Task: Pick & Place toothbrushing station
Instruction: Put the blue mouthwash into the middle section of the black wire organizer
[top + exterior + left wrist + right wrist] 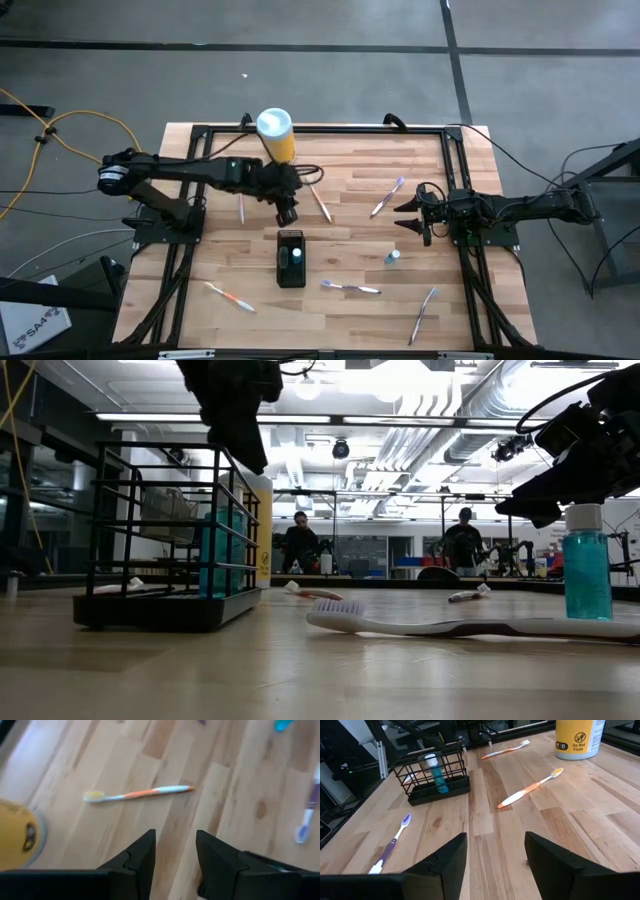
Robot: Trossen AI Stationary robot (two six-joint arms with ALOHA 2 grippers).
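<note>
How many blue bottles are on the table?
2: one bottle inside the black holder, a second bottle standing alone near the right gripper. None looks hidden.

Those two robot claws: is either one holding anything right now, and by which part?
Nothing is held. The left gripper and right gripper both hang with jaws open and empty above the table.

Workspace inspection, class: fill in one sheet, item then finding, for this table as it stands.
Surface: wooden table, bare between items.
Job's things: toothbrushing station, a black wire rack near the table's middle, one blue bottle inside.
Clutter: yellow canister; second blue bottle; orange toothbrush; purple toothbrush; others scattered.
Grippers: left gripper open, above the station, empty; right gripper open, at the right edge, empty.
Cables: yellow cable on the floor, left.
Surroundings: two people far behind.
</note>
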